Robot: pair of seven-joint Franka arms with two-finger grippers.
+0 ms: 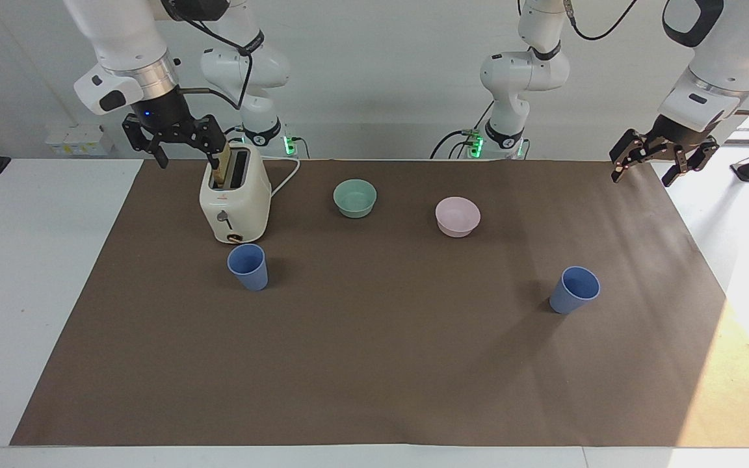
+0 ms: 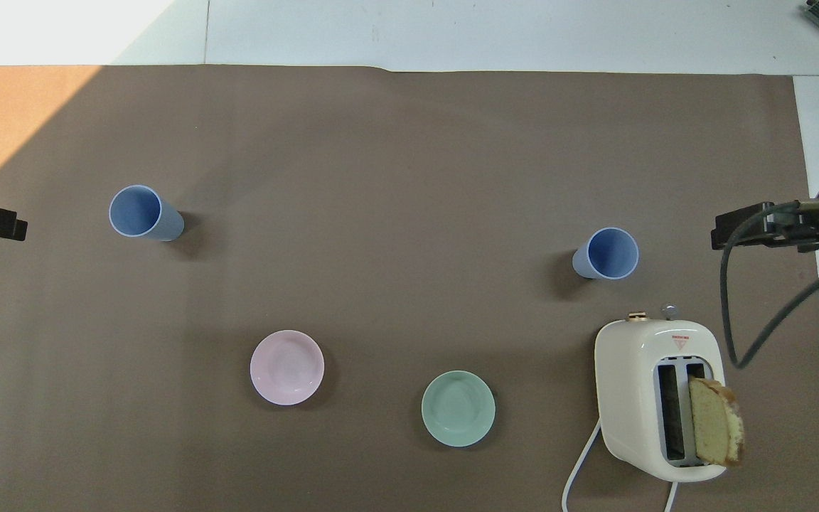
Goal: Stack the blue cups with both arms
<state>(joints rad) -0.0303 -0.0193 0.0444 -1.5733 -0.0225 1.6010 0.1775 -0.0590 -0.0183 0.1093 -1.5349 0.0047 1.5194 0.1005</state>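
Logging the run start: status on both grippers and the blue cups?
Left gripper open, raised over the mat's edge. Right gripper open, raised beside the toaster. Both blue cups upright, apart, untouched. Nothing between them.

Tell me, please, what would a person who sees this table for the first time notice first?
Two blue cups stand upright and apart on the brown mat, one just in front of the toaster, the other toward the left arm's end. The toaster holds a slice of bread sticking out of one slot. Both pincers hang open in the air, the right beside the toaster's top, the left over the mat's edge.
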